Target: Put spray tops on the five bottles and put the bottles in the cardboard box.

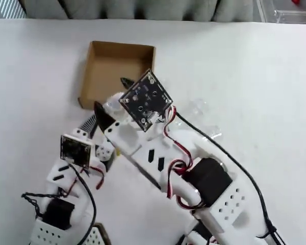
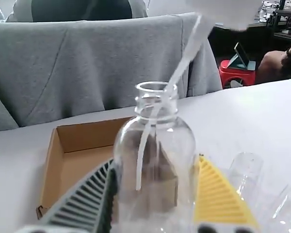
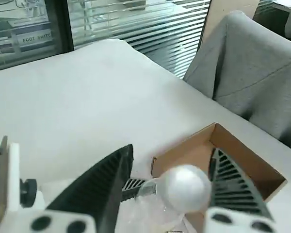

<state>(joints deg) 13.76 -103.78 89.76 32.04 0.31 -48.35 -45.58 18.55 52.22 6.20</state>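
- A clear bottle [image 2: 155, 141] is held upright and uncapped, at the near edge of the cardboard box [image 1: 117, 71].
- The bottle is grasped by the left pincer [image 2: 155, 164], with a grey ribbed finger [image 2: 94, 194] on one side and a yellow ribbed finger [image 2: 216, 194] on the other.
- A spray top [image 3: 186, 188] is over the bottle. Its white head is raised well clear of the neck.
- The dip tube [image 2: 179, 73] of the spray top is slanted and passes down through the open neck into the bottle.
- The spray top is within the open right pincer [image 3: 172, 160], its two black ribbed fingers set either side of the white head.
- The cardboard box is seen open, lying flat on the table [image 1: 245, 61], just beyond the two pincers.
- Two more clear bottles [image 1: 199, 107] are seen lying on the table to the right of the pincers, apart from the box.
- The right arm is stretched in from the near right and the left arm from the near left, so that the pincers meet at the bottle.
- A grey chair back [image 2: 63, 63] is seen beyond the far edge of the table.
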